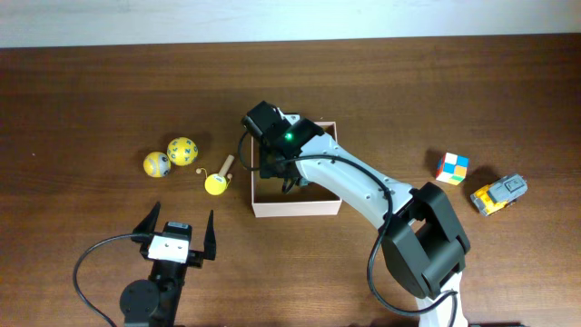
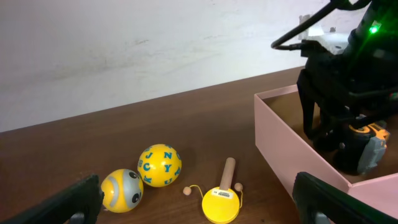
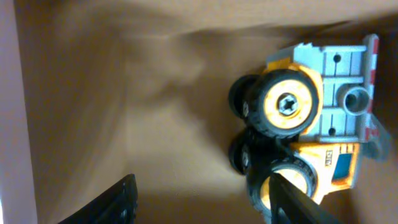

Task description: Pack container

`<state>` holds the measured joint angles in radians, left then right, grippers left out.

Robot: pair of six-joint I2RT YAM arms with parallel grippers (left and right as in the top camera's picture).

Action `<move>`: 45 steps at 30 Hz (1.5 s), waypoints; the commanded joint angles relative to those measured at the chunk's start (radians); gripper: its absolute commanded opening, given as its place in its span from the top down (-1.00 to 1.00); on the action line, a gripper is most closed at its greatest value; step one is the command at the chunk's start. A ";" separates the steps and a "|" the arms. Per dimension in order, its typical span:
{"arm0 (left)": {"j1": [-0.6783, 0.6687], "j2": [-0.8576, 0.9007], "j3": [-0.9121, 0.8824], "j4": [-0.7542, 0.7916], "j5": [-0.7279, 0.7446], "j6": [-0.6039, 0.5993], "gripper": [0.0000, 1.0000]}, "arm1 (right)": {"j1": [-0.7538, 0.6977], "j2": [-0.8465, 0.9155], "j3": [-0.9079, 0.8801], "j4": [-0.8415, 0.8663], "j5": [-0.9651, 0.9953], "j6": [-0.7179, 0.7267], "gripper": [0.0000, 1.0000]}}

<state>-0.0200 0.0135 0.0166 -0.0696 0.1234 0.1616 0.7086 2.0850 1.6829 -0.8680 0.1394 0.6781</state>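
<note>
The container (image 1: 295, 208) is a square shallow box with pale walls in the middle of the table; the right wrist view shows its tan inside (image 3: 155, 112). My right gripper (image 3: 199, 202) is down inside it (image 1: 277, 173), open with nothing between the fingers. A yellow and grey toy truck (image 3: 311, 118) lies on its side on the box floor, by the right finger. The left wrist view shows the box wall (image 2: 292, 155) and the truck (image 2: 367, 146). My left gripper (image 1: 175, 224) is open and empty near the front edge.
Left of the box lie a yellow lettered ball (image 1: 182, 151), a yellow ball with a grey face (image 1: 156, 163) and a yellow rattle drum with a wooden handle (image 1: 218, 179). At the right are a colour cube (image 1: 452, 168) and a second yellow truck (image 1: 499, 193).
</note>
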 commanded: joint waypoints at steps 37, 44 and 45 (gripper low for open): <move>0.003 -0.008 -0.008 0.002 -0.004 0.013 -0.98 | 0.044 0.067 -0.174 0.175 -0.068 0.007 -0.25; 0.003 -0.008 -0.008 0.002 -0.004 0.013 -0.99 | 0.044 0.066 -0.157 0.208 -0.069 -0.060 -0.25; 0.003 -0.008 -0.008 0.002 -0.004 0.013 -0.98 | 0.044 0.066 -0.149 0.207 -0.069 -0.074 -0.25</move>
<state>-0.0200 0.0135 0.0166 -0.0696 0.1234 0.1616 0.7498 2.1372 1.5200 -0.6670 0.0776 0.6533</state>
